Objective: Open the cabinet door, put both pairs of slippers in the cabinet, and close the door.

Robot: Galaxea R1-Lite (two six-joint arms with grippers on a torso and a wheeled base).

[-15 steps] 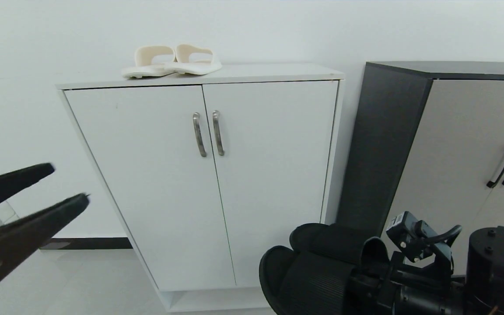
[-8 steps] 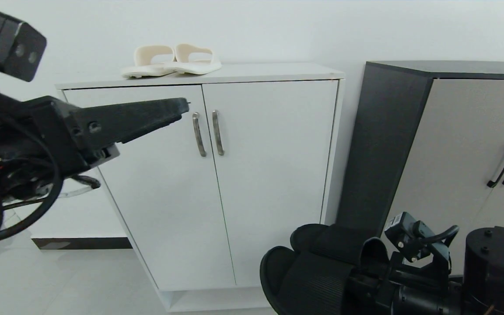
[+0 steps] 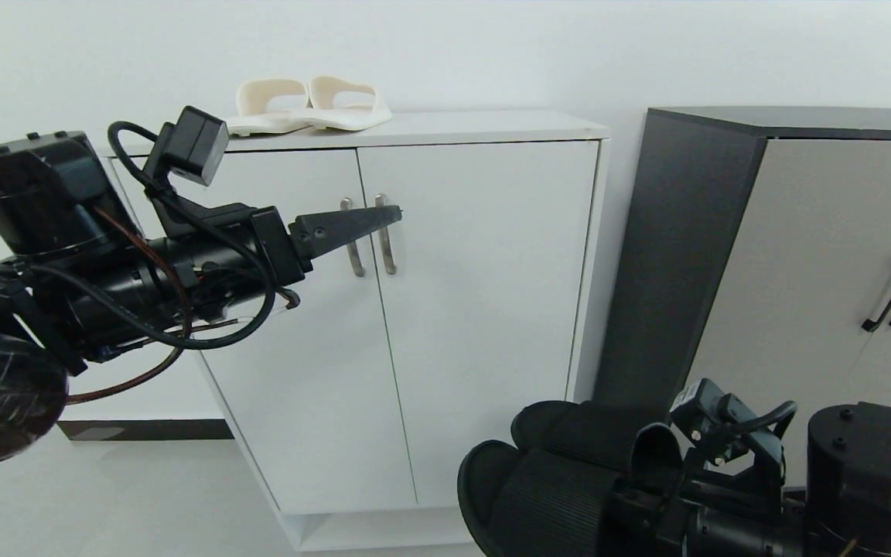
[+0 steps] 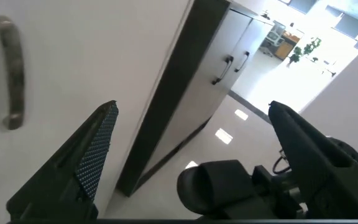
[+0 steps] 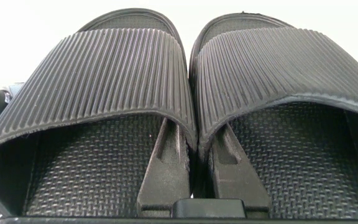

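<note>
- Cabinet (image 3: 484, 309), head view: both doors shut, paired handles (image 3: 387, 251) at the centre seam. Nothing stowed yet, so opening a door judged to be the step in hand.
- Cream slippers (image 3: 310, 108) at 12 o'clock, side by side on the cabinet's top, out of the doors' way until there is room inside.
- Left pincer (image 3: 387, 215) extended from 9 o'clock, level with the upper ends of the handles and overlapping them. Seen edge-on here, so contact impossible to tell.
- Black slippers (image 3: 561, 472) at 5 o'clock, carried low in front of the cabinet's foot, probably to leave the other arm free for the door. Dark cabinet (image 3: 685, 255) at 3 o'clock, just beside the white one.
- Left wrist view: left pincer spread wide, nothing between its fingers. One handle (image 4: 10, 81) just beside one finger (image 4: 89, 162), outside the gap, so not yet hooked or clasped.
- Right wrist view: right pincer (image 5: 194, 127) clamped on the black slippers, one finger inside each shoe, pressing the two inner walls together. One grip, judged as meant to carry the pair as a unit.
</note>
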